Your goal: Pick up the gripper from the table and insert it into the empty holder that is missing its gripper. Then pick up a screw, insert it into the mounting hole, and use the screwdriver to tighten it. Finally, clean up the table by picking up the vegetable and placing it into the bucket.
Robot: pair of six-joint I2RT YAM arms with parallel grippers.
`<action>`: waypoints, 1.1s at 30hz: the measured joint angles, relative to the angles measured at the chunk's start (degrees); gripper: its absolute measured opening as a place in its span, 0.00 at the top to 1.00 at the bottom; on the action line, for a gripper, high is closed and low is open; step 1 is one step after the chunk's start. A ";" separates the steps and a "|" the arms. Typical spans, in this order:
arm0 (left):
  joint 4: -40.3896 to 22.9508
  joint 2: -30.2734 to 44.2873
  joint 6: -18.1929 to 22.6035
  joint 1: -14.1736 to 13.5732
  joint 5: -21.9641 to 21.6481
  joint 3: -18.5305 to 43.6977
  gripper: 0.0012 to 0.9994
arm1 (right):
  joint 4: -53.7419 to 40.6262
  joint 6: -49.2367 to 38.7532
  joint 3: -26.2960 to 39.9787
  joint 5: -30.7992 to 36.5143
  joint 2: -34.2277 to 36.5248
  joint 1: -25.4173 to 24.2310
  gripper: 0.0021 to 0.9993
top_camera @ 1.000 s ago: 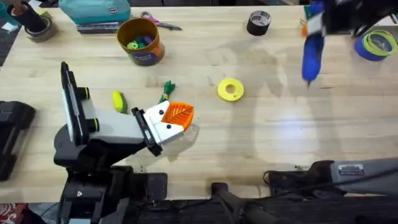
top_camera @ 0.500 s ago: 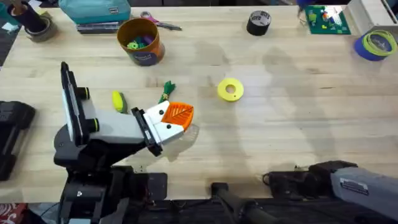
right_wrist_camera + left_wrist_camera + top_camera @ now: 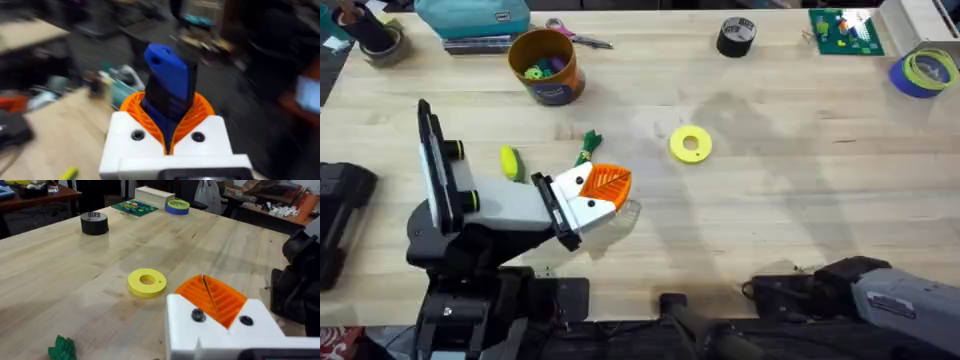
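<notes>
Left end effector [image 3: 603, 197]: white, orange pads pressed together, nothing between, low over worktop [image 3: 790, 170] beside vegetable [image 3: 588, 146]. Right end effector [image 3: 169, 131]: clamped on blue screwdriver [image 3: 169, 82], lifted clear of worktop. Bucket [image 3: 546, 66] at far edge; yellow ring [image 3: 690, 143] mid-worktop.
</notes>
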 joint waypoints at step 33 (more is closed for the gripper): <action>0.02 0.00 0.01 0.00 0.00 0.00 1.00 | 64.50 25.19 -23.17 -32.96 4.16 18.89 0.98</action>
